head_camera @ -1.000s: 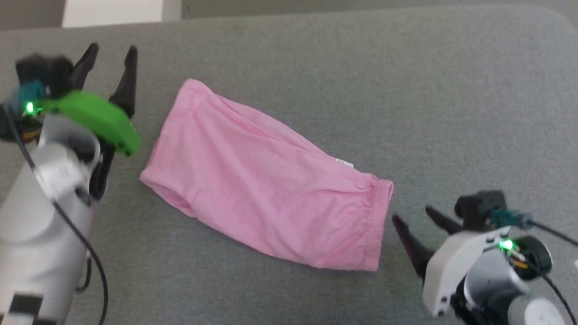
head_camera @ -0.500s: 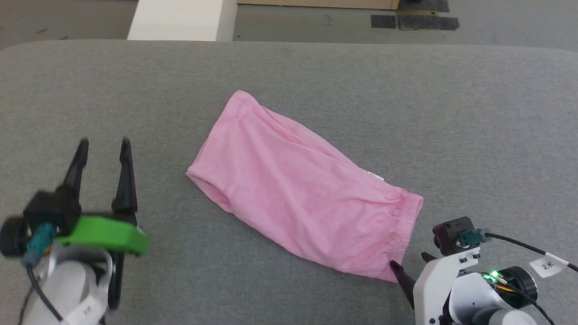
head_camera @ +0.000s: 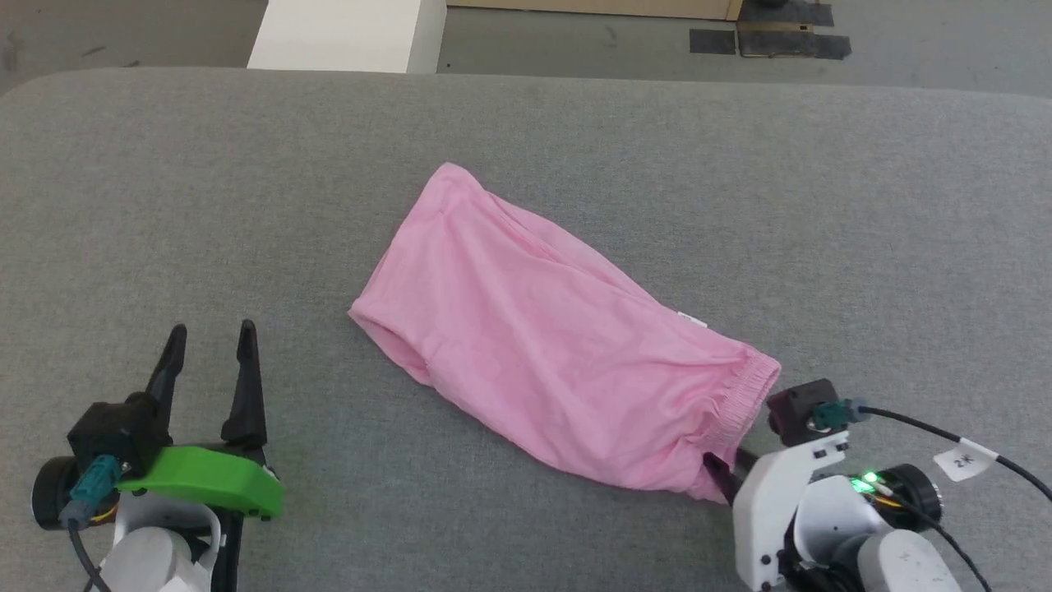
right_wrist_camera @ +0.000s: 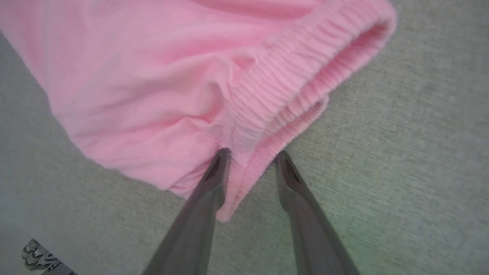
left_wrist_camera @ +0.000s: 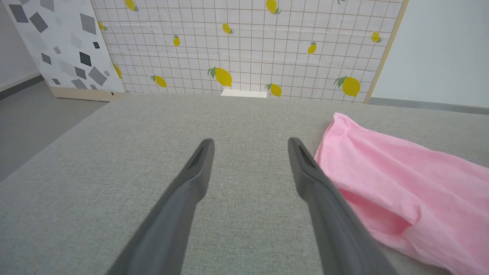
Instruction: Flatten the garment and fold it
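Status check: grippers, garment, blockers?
Left gripper open, apart from garment. Right gripper astride elastic band corner, jaws not shut. Garment wrinkled on grey surface. Nothing blocking.

The garment (head_camera: 542, 345) lies slantwise across the middle of the worktop (head_camera: 822, 205), a low, soft obstacle running from near the far edge down toward the near right corner. Bare grey surface lies free around it: a broad strip along the far edge, the whole left side, and the right side up to the far right corner. The left gripper (head_camera: 209, 345) stands spread over bare worktop toward the near left corner, with a clear lane between it and the garment's left end. The right gripper (right_wrist_camera: 253, 156) straddles the gathered band, occupying that near right end. A white block (head_camera: 349, 33) stands beyond the far edge, off the worktop.
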